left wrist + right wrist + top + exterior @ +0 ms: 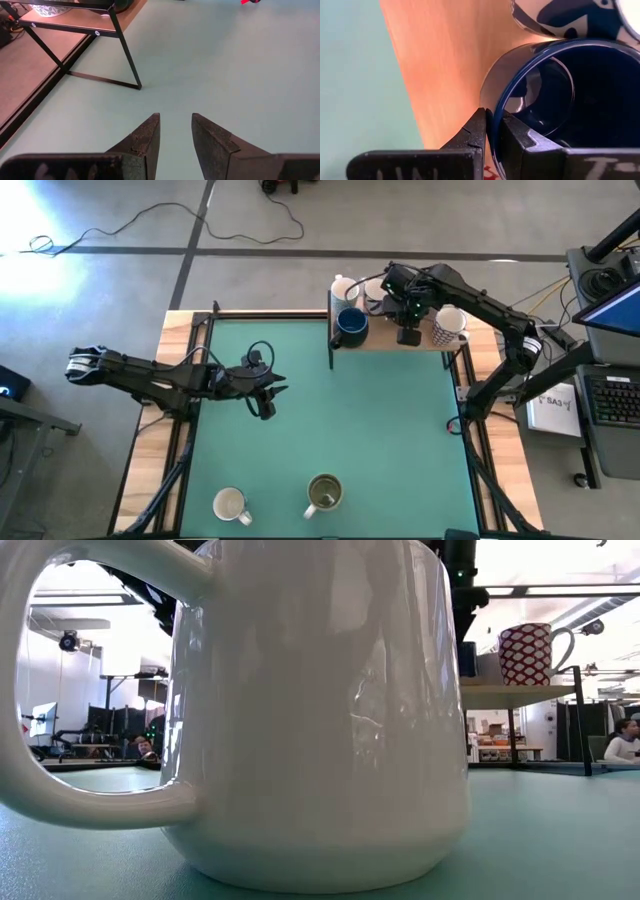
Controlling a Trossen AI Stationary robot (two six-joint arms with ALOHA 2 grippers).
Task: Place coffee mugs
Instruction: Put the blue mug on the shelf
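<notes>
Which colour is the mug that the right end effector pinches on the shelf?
Dark navy blue mug, glossy; the right wrist view shows it best.

the left arm reached in from the table's left side, its left gripper (268,392) held high over the mat with fingers (145,137) slightly parted and empty. the right arm bent back over the far shelf, its right gripper (492,127) pinched closed.
</notes>
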